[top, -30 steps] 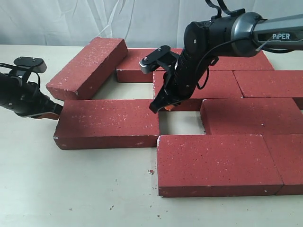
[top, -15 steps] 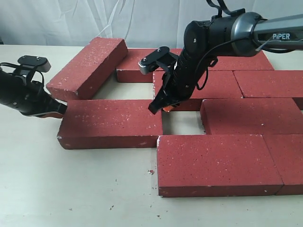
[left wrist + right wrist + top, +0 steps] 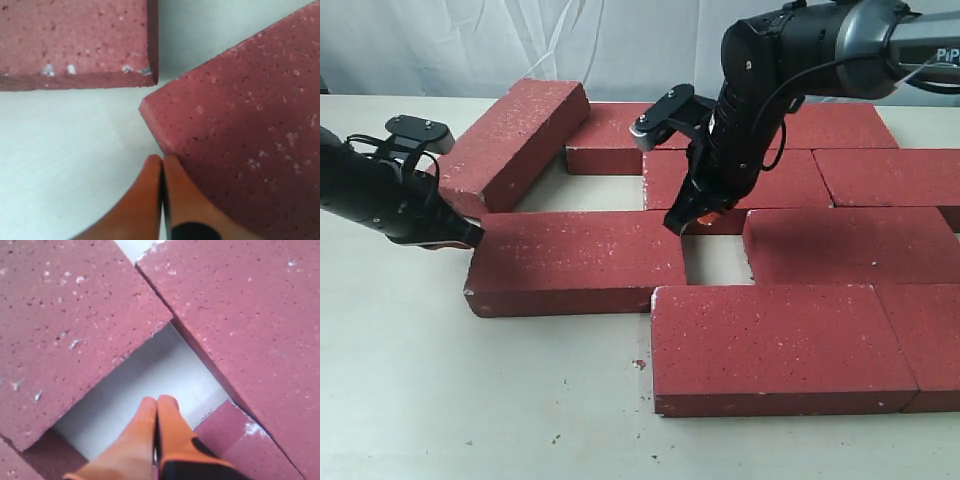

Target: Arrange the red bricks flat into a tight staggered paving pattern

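Exterior view: the red bricks (image 3: 775, 345) lie flat on the pale counter (image 3: 470, 400) in staggered rows, with one angled brick (image 3: 510, 140) at rear left. The left hand (image 3: 470, 238) touches the left end of the middle-row brick (image 3: 575, 262). The right hand (image 3: 682, 222) points down at an open gap (image 3: 715, 262) between bricks. Left wrist view: orange fingers (image 3: 145, 200) pressed together, holding nothing, tips against a brick corner. Right wrist view: orange fingers (image 3: 135, 437) likewise closed and empty, tips over the bare gap bordered by bricks.
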You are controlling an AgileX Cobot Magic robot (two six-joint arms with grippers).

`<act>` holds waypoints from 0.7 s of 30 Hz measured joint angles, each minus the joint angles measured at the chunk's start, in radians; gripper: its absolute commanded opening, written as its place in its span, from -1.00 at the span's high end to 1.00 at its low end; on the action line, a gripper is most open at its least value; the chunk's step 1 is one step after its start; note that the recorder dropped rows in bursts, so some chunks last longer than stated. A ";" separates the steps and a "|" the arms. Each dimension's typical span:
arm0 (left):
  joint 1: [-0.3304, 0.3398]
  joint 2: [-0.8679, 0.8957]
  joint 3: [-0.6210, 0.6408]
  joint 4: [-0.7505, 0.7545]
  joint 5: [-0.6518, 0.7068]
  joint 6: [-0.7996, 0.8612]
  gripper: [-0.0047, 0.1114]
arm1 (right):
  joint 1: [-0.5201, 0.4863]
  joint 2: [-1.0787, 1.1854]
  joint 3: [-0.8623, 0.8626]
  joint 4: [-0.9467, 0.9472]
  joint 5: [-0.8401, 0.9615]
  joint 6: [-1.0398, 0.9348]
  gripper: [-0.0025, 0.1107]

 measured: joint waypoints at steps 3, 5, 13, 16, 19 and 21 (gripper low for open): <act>-0.022 0.000 0.000 -0.020 -0.008 0.008 0.92 | -0.034 -0.015 0.000 0.000 -0.021 0.015 0.97; -0.031 0.000 -0.002 -0.028 -0.015 0.009 0.92 | -0.056 -0.020 0.000 0.000 -0.023 0.025 0.97; -0.081 0.047 -0.041 -0.037 -0.024 0.011 0.92 | -0.123 -0.023 0.000 0.010 -0.025 0.036 0.97; -0.105 0.078 -0.061 -0.037 -0.026 0.011 0.92 | -0.128 -0.025 0.000 0.010 -0.025 0.036 0.97; -0.122 0.093 -0.081 -0.037 -0.026 0.011 0.92 | -0.130 -0.027 0.000 0.010 -0.027 0.036 0.97; -0.131 0.093 -0.088 -0.035 -0.031 0.011 0.92 | -0.130 -0.027 0.000 0.010 -0.027 0.039 0.97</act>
